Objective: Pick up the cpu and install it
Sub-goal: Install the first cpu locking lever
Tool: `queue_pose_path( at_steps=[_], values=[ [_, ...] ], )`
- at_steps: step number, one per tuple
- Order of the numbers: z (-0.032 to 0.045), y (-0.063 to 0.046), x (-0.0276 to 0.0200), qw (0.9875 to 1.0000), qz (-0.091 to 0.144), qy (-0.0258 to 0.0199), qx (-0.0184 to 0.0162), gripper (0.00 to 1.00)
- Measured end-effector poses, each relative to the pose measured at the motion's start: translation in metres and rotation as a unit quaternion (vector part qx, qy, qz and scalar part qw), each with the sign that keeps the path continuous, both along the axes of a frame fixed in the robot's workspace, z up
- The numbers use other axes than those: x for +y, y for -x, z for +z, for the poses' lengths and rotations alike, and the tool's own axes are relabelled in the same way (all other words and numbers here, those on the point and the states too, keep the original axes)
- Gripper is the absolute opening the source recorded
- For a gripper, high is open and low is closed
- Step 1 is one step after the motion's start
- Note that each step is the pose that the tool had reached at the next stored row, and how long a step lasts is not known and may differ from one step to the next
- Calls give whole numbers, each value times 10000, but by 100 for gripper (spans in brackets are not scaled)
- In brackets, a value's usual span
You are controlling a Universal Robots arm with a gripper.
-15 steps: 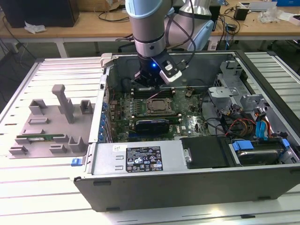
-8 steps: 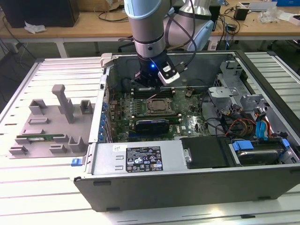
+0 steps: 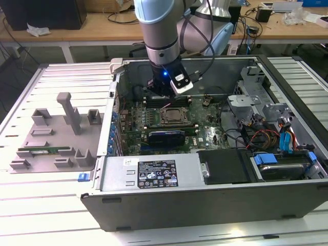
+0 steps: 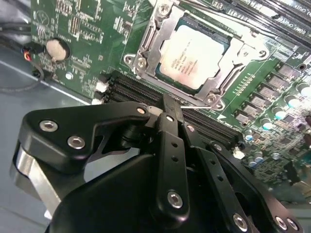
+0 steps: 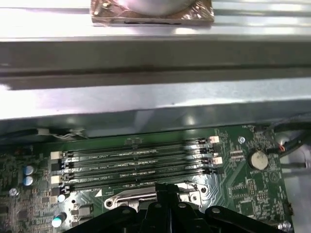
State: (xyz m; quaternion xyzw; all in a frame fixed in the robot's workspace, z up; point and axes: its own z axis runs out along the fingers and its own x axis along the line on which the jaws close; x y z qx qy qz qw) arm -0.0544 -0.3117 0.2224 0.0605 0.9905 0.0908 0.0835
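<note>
your arm is reaching down into the open computer case (image 3: pixel 154 177), which is sitting on the slatted counter (image 3: pixel 41 215) in the middle of the exterior view. the hand (image 3: pixel 162 94) is hovering low over the green board (image 3: pixel 205 136), toward the back wall of the case. in the second wrist view its fingers (image 4: pixel 170 121) are looking clenched, pressing together with nothing between them. the cpu (image 4: pixel 194 54) is lying flat inside the socket frame (image 4: pixel 146 43), silver top facing up, apart from the hand and just beyond its tips. in the first wrist view the memory slots (image 5: pixel 136 162) are running past the tips, with a coin battery (image 5: pixel 257 159) sitting nearby. at the exterior view's left, a grey tray (image 3: pixel 51 128) is resting on the counter, carrying a green memory stick (image 3: pixel 43 151).
</note>
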Motion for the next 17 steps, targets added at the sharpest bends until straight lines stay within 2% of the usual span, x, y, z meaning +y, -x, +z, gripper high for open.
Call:
queue_pose_path(
  at_steps=[5,15,17],
  values=[
    [-30,0,11,9998,-185,0,0,11],
    [-54,5,104,9993,-365,0,0,11],
    [-60,8,106,9993,-384,-1,-16,11]
  ],
)
